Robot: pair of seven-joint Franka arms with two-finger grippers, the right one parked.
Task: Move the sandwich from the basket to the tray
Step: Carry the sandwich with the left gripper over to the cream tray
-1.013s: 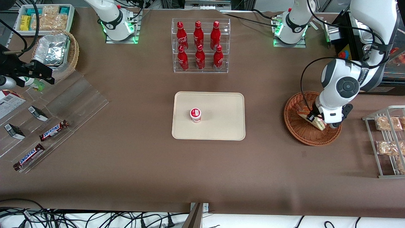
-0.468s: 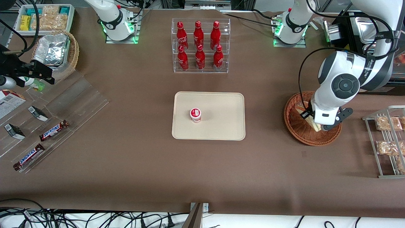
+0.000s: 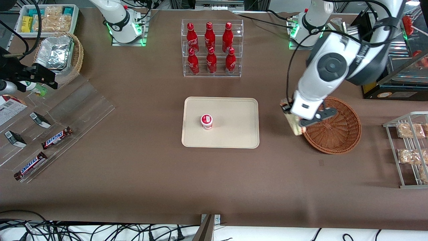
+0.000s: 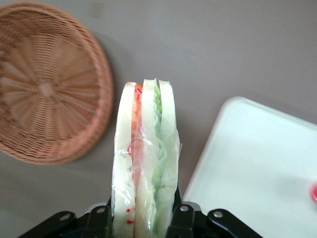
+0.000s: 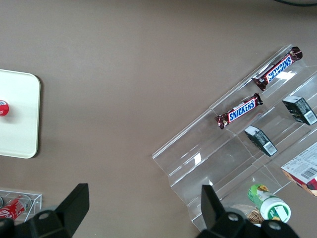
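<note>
The gripper [image 4: 143,220] pinches the sandwich [image 4: 143,163] between its fingers, holding it on edge above the table. It hangs between the basket [image 3: 337,134] and the tray [image 3: 234,134], at about 9 o'clock from the basket's rim in the front view.

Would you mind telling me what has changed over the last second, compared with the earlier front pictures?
The hand, shut on the sandwich, has lifted it out of the basket and carried it toward the tray; it now hangs above the bare table between the two. The basket, the tray and the red-and-white cup on the tray stayed where they were.
</note>
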